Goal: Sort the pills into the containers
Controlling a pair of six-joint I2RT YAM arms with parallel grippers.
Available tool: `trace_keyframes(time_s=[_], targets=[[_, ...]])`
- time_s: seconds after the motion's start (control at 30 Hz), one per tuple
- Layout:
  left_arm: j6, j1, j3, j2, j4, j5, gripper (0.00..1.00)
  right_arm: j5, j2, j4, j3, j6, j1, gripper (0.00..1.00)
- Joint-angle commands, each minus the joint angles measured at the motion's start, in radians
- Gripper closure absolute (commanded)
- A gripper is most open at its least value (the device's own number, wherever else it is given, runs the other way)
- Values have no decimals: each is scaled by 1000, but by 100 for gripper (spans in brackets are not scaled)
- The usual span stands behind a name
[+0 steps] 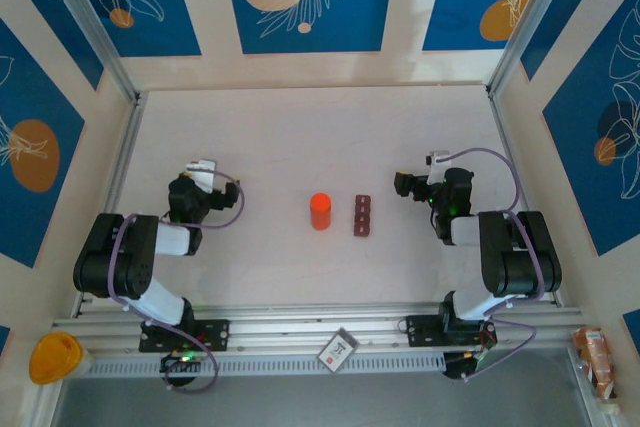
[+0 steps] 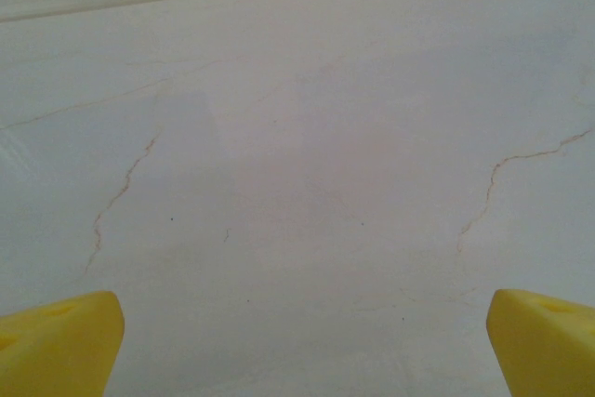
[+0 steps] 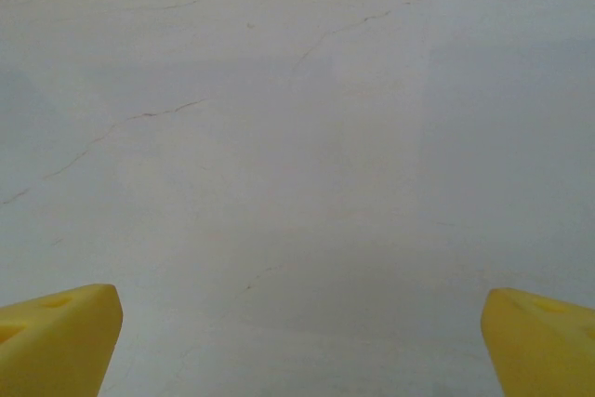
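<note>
Left gripper (image 2: pixel 299 346) and right gripper (image 3: pixel 297 341) both wide, empty. The bottle (image 1: pixel 320 211) stands near the containers (image 1: pixel 362 215) - a sloppy grab could tip it into them.

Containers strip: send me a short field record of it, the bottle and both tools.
containers: dark reddish-brown four-compartment strip, centre of the table, untouched
orange bottle: upright, left of the strip, not touching it
left tool: open, holding nothing, above the table
right tool: open, holding nothing, above the table
strip contents: too small to tell
</note>
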Motion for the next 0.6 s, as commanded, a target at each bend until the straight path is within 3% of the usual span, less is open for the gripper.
trace_keyframes(time_s=[0.0,0.13,0.27,0.57], targets=[[1,11,8,-3,10,17,0,-11,-6,4,20,-15,-2,1],[-1,11,6,-5,13,9,0,-13,-6,4,21,-15,-2,1],[-35,11,1,-5,25,-84,0,-18,-6,4,21,-13,-6,1],[-21,8,9,-5,8,-62,0,14,-16,-7,24,-3,-3,1]])
